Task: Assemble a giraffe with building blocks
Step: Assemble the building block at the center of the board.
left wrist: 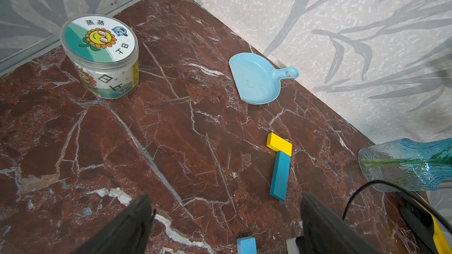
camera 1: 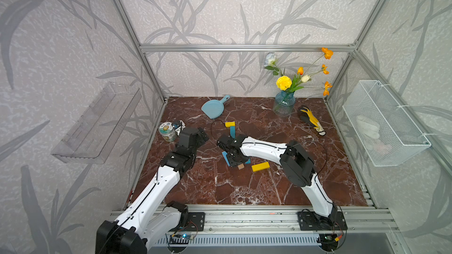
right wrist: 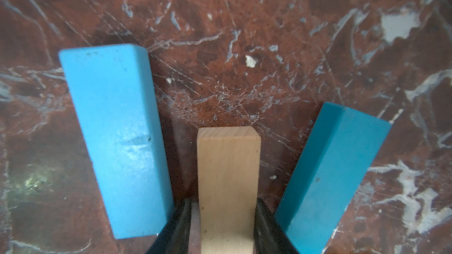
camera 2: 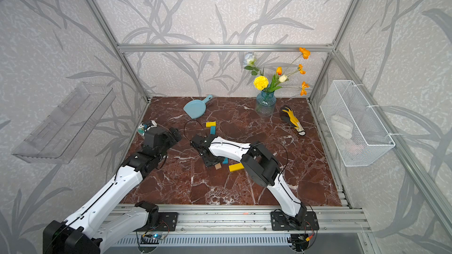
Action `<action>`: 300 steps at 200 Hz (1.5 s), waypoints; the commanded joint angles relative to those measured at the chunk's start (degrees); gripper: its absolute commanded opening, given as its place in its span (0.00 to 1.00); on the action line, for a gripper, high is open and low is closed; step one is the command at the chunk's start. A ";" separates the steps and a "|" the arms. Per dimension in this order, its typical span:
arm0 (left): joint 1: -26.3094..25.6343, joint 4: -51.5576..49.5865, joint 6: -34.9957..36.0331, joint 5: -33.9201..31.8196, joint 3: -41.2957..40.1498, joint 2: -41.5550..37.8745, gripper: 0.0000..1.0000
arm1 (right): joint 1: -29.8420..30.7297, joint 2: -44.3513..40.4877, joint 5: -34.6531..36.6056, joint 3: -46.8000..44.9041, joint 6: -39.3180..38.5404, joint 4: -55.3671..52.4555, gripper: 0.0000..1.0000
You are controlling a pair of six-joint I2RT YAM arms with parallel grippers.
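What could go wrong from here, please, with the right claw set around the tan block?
1. The right claw straddles the tan block in a narrow gap. It could nudge the light-blue block or the nearby teal block on lifting.
2. When the tan block is set down, it might knock the short yellow block and the teal neck block, which touch, out of line.

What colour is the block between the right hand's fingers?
Tan block, bare wood; best in the right wrist view.

Light-blue bar [right wrist: 117,142] and teal bar [right wrist: 330,179] crowd my right fingers [right wrist: 176,230] beside the tan bar [right wrist: 228,179]; marble top [right wrist: 244,32] ahead lies open.
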 commanded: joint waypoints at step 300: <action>-0.33 -1.00 0.73 -0.15 -0.05 -1.38 0.95 | -2.44 16.03 3.06 27.27 12.04 -16.60 0.45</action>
